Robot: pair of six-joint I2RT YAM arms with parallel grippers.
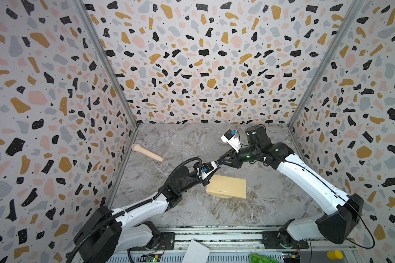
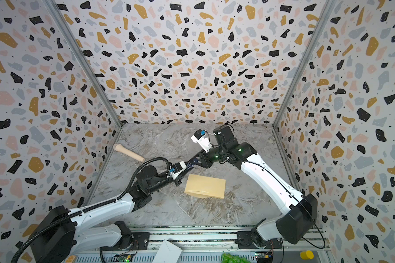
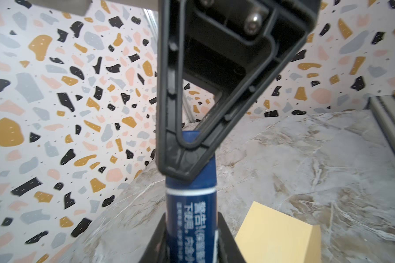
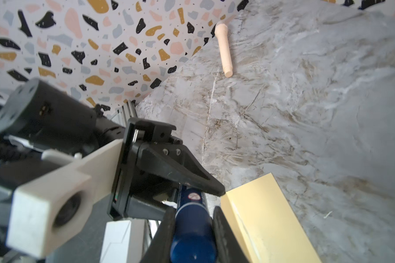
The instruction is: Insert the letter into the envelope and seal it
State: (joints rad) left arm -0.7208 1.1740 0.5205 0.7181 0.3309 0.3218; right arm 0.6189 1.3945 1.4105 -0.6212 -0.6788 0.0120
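Envelope near left hand, right hand, both tight around blue tube; peg apart.

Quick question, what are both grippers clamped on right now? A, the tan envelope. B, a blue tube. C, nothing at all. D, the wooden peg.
B: the left gripper and the right gripper each pinch one end of the blue tube, while the envelope and the wooden peg lie untouched on the table.
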